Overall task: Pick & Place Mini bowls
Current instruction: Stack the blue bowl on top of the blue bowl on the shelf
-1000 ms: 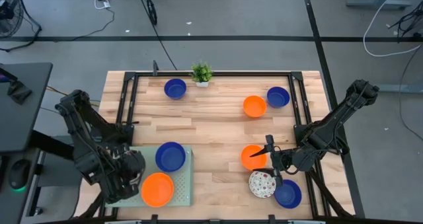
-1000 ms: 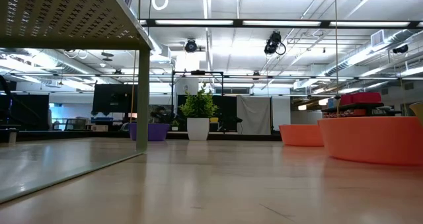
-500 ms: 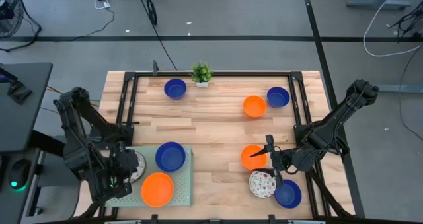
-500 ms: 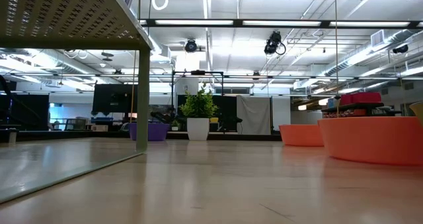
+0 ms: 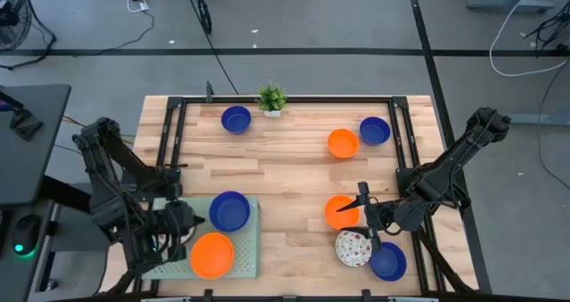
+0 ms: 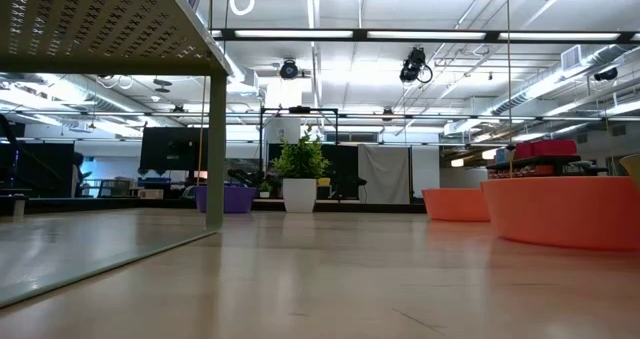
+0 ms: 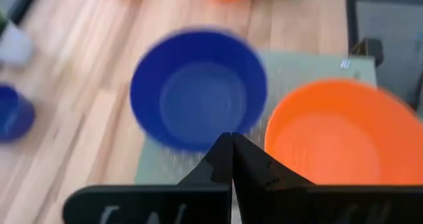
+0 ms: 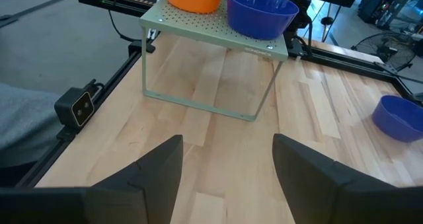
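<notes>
Left tool [image 7: 231, 159]: fingers pressed together, holding a white plate by the rim, poised over the near-left corner of the surface above the pale green tray [image 5: 251, 248]
Tray contents: a blue bowl [image 5: 230, 211] and an orange bowl [image 5: 212, 255] sit side by side on the raised perforated tray – both just beyond the left tool's tips in the left wrist view
Right tool [image 5: 362, 215]: fingers spread wide, empty, near the surface's right edge
Bowls at right tool: an orange bowl [image 5: 341, 212] just beside its fingers; a speckled white bowl [image 5: 354, 248] and a second blue bowl [image 5: 388, 261] close by, nearer the front edge and touching each other
Far bowls: a blue bowl [image 5: 236, 119] beside the potted plant [image 5: 272, 98] – an orange bowl [image 5: 343, 143] and a blue bowl [image 5: 375, 131] together at the far right, well apart from both tools
Surface [image 5: 285, 168]: light wood planks
</notes>
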Tool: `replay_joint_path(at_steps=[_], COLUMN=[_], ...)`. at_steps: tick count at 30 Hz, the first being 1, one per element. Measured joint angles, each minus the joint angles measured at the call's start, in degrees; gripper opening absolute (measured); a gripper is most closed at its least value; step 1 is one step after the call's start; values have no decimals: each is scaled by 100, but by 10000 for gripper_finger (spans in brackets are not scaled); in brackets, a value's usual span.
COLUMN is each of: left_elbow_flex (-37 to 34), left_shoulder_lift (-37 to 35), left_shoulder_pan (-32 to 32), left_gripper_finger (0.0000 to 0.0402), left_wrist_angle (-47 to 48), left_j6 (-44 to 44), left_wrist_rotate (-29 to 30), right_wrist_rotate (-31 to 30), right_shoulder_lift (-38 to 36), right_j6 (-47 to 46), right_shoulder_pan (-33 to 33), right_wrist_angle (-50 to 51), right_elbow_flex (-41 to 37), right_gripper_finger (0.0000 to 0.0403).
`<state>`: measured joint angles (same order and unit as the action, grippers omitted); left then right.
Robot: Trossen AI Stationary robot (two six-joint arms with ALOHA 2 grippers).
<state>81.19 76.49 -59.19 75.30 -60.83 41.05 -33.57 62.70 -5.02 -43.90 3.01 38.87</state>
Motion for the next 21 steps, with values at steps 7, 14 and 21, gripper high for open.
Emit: replay_joint_path(at_steps=[7,14,21], left_elbow_flex=[0,-2,-7], left_shoulder_lift=[257,843,1565], left_shoulder_pan=[340,1257,2893], left_gripper_finger=[7,4,5], left_wrist_angle=[-1031,-2271,-4312], left_j6=[1421,3262,5830], left_wrist_rotate=[1139,1450,-368], right_wrist_rotate=[-146,-645,-141], right_shoulder_lift=[0,0,-55], right_j6=[-587,-2351,-4164], right_shoulder_pan=[31,684,2016], right_wrist_angle=[6,1120,3453], right_elbow_flex=[-1,0,-2], right_gripper_finger=[236,236,236])
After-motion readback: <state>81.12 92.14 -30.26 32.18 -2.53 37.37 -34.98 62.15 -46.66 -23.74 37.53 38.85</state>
